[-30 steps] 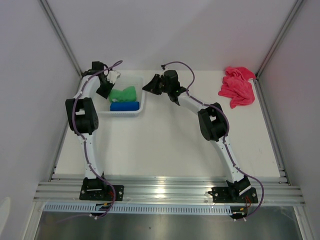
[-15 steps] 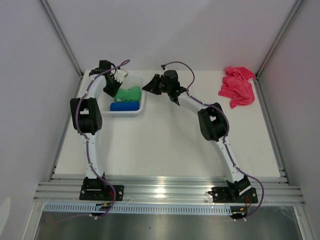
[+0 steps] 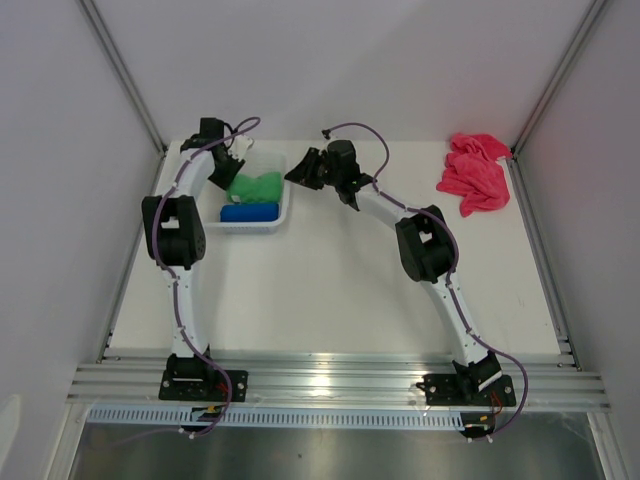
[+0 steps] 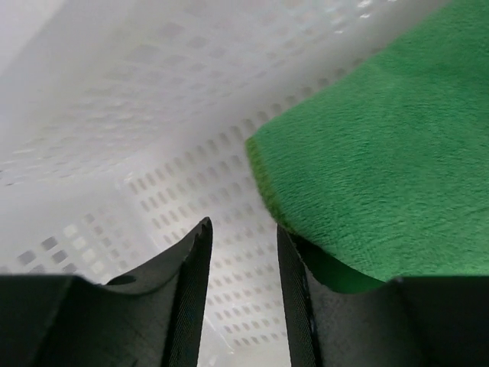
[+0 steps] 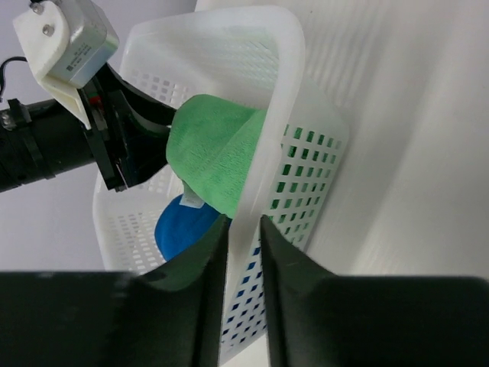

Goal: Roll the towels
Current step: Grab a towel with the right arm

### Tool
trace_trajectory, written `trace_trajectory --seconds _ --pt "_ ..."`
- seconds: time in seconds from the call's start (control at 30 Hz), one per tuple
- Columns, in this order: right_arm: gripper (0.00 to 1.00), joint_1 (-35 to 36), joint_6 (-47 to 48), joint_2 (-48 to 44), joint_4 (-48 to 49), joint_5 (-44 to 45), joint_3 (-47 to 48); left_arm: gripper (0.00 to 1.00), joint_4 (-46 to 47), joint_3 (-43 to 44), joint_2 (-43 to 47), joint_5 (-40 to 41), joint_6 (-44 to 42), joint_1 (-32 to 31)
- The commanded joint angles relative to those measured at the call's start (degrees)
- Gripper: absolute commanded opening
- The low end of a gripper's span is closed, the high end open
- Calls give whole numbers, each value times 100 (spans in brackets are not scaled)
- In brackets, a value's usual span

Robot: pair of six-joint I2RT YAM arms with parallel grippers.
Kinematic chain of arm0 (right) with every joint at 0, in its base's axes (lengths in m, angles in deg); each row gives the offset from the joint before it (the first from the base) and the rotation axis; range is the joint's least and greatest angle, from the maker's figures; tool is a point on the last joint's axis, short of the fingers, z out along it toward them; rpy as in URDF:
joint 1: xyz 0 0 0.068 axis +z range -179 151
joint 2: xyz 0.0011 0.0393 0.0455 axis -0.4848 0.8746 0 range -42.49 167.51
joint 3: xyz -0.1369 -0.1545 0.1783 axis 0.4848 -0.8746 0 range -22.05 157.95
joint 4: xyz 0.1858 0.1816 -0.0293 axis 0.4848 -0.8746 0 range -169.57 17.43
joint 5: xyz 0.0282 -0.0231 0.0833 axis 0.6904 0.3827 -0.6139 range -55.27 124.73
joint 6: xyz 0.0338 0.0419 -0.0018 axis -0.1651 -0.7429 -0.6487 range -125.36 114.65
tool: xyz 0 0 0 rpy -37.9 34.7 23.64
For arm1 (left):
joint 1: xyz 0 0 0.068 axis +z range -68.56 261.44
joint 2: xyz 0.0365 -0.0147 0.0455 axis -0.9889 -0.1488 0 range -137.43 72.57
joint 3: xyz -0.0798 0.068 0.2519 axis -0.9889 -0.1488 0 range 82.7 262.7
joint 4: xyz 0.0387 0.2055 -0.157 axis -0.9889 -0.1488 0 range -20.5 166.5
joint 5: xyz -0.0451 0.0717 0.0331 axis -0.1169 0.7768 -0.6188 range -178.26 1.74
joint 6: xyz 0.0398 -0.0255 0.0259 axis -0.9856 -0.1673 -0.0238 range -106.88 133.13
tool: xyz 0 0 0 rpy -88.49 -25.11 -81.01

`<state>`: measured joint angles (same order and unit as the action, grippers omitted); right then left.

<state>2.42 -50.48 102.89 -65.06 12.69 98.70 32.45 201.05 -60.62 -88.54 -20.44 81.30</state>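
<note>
In the white perforated plastic basket [image 3: 245, 228] at the worktop's [image 3: 330, 290] far left corner, a green cloth towel [image 3: 255, 186] and a blue cloth towel [image 3: 248, 212] are seen; a crumpled pink cloth towel [image 3: 473, 175] is seen at the far right corner. The left gripper [image 4: 241, 229] is spread and empty beside the green one; the basket's wall is pinched by the right gripper [image 5: 243, 222].

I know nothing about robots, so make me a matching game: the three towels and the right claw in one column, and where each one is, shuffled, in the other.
1. green towel
2. blue towel
3. pink towel
4. right claw

A. crumpled at the far right corner of the table
B. gripping the side wall of the white basket
C. in the basket, near side
D. in the basket, far side

Pairs: 1-D, 2-C, 3-A, 4-B
</note>
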Motion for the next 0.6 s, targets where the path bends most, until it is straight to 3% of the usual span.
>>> trace_trajectory --seconds 0.0,0.13,0.23,0.33,0.37,0.57 --pt "31 -4 258 -247 -311 209 -87 43 484 181 389 763 -36 66" --pt "45 -39 258 -309 -294 235 -87 45 688 118 469 1020 -194 278" --pt "62 -57 320 -353 -241 174 -95 46 775 23 609 1099 -282 313" --pt "85 -74 346 -388 -189 104 -95 47 907 -136 758 1135 -335 313" --pt "99 -75 364 -414 -180 86 -95 48 916 -127 785 1152 -335 313" --pt "99 -83 899 -808 -118 296 -200 53 1021 -110 1057 1152 -300 304"
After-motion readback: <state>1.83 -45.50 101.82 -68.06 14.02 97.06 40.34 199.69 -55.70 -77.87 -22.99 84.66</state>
